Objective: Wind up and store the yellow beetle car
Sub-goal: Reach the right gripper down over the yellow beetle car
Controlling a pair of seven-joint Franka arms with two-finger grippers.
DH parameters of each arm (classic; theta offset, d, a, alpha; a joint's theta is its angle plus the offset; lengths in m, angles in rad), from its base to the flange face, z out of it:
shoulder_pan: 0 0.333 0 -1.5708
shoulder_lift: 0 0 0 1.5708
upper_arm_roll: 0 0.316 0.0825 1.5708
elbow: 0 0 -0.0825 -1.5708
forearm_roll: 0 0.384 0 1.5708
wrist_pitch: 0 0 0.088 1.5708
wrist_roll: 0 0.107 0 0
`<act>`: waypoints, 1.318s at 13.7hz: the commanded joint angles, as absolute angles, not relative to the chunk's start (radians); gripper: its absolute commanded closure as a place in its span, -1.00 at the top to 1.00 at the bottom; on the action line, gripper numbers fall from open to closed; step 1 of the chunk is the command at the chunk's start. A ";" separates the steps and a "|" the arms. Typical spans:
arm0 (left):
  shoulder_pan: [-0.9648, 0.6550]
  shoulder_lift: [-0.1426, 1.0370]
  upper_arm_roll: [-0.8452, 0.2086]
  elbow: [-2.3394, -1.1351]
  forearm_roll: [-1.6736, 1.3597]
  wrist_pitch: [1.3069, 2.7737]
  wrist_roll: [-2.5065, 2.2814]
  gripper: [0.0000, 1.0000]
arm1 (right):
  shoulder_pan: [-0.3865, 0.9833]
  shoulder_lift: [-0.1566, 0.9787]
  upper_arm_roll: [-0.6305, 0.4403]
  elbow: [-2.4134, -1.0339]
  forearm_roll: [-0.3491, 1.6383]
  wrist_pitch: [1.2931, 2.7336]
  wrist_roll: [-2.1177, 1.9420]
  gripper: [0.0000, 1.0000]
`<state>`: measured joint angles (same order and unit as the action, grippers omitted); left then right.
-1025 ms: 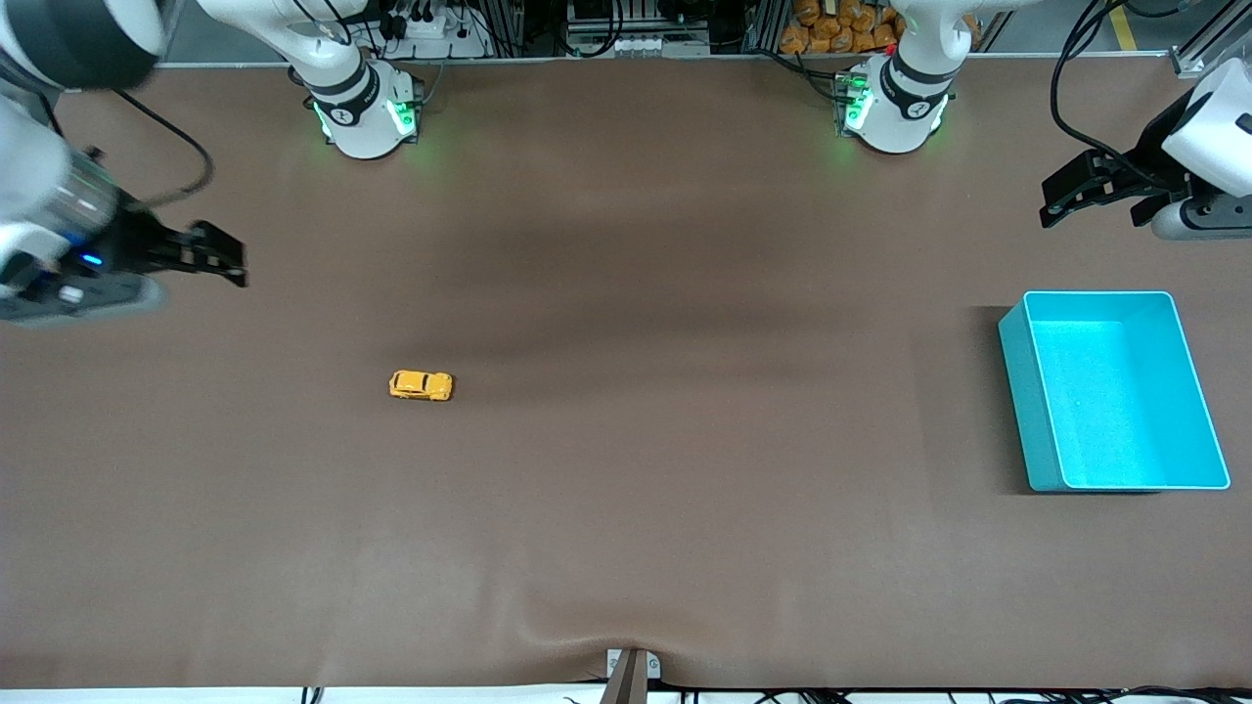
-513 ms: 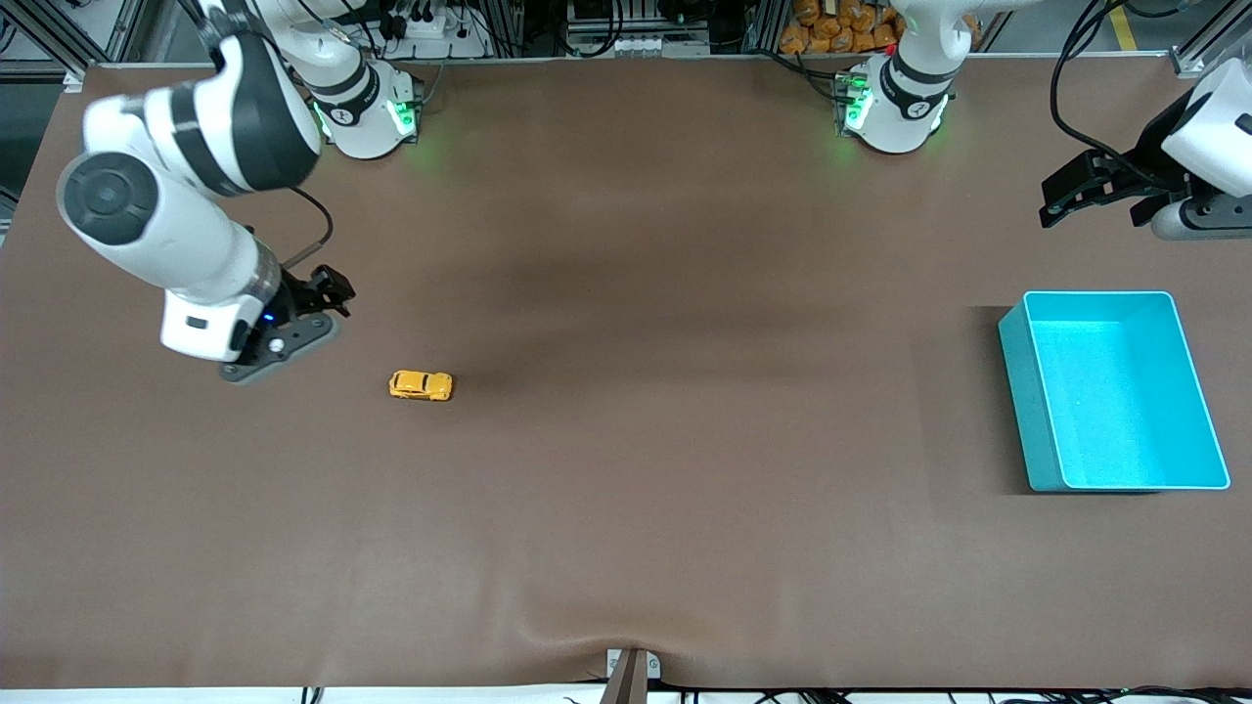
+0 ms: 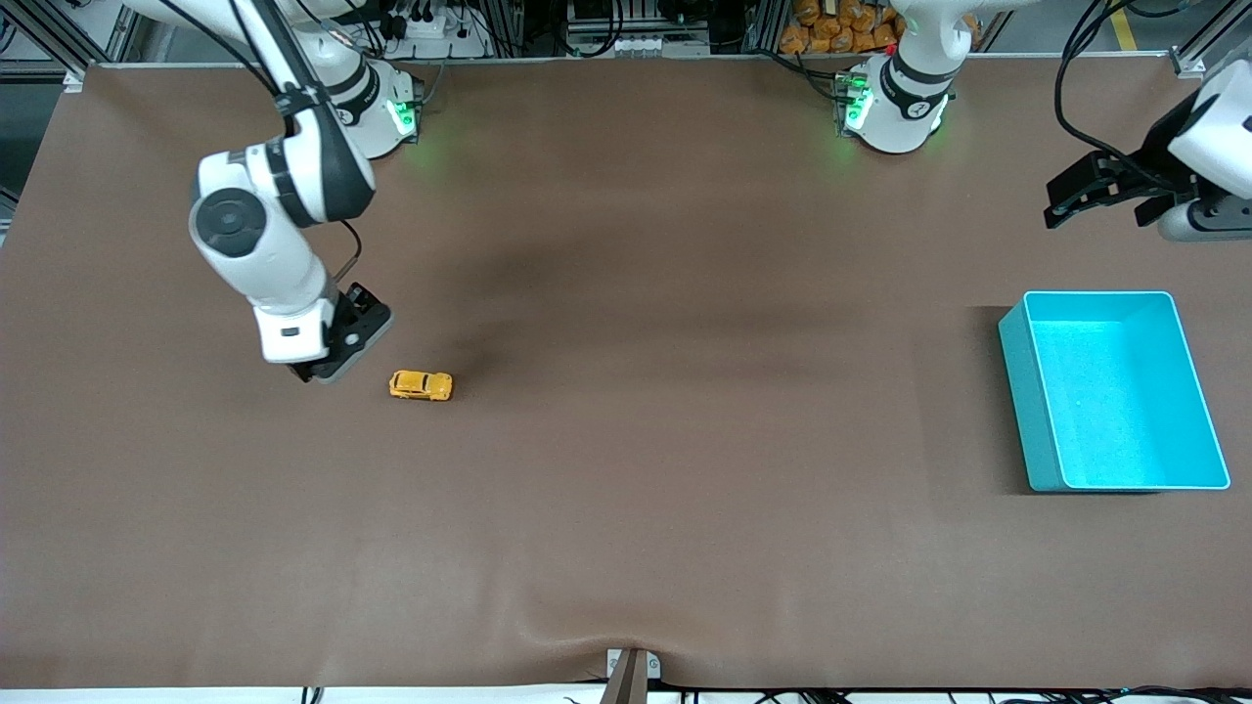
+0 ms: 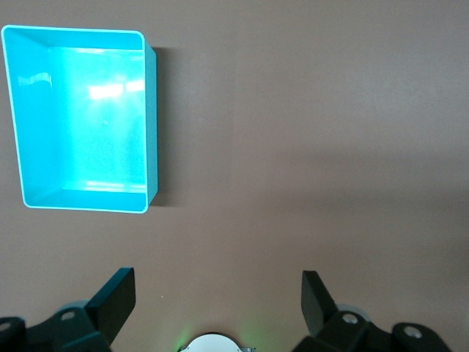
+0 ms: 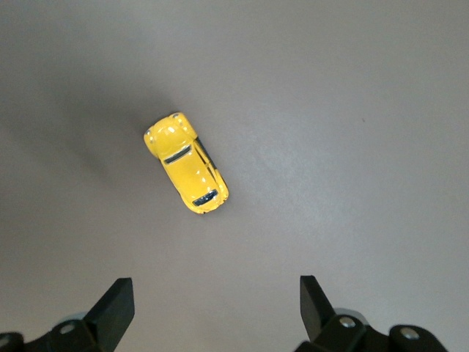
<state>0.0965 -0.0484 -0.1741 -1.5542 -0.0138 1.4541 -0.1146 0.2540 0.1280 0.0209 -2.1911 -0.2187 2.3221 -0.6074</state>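
Right, the car sits on its wheels on the bare tabletop, toward the right arm's end, well apart from the bin at the left arm's end. It lies out in open space with nothing crowding it, which I judge gives my jaws room on either flank. In the right wrist view the car shows from above, roof up, lying at a slant across the line between my two fingers, so I reckon the wrist wants a turn before I come down.

My right gripper hangs over the tabletop just beside the car, not over it and not touching it. Its jaws are spread wide, both dark fingers visible with only tabletop between them, holding nothing. I read this as the approach for the pick, nothing wound or stored yet.

Out at the other end, my left gripper waits in the air near the table's edge, close to the bin. Its jaws are spread wide too, empty. From its wrist the bin looks empty, open side up, ready to receive.
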 commanded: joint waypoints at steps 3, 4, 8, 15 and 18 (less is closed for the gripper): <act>0.100 -0.048 -0.193 -1.540 -0.005 1.442 -0.115 1.00 | 0.316 0.227 0.017 -2.195 -0.293 2.407 -0.627 1.00; 0.097 -0.048 -0.193 -1.539 -0.003 1.442 -0.115 1.00 | 0.316 0.256 0.017 -2.191 -0.298 2.419 -0.650 1.00; 0.097 -0.049 -0.193 -1.536 -0.006 1.442 -0.115 1.00 | 0.287 0.348 0.017 -2.175 -0.310 2.508 -0.834 0.83; 0.097 -0.048 -0.193 -1.536 -0.005 1.442 -0.115 1.00 | 0.273 0.410 0.020 -2.129 -0.298 2.545 -0.922 0.34; 0.100 -0.048 -0.193 -1.536 -0.005 1.443 -0.115 1.00 | 0.278 0.416 0.021 -2.129 -0.291 2.546 -0.919 0.34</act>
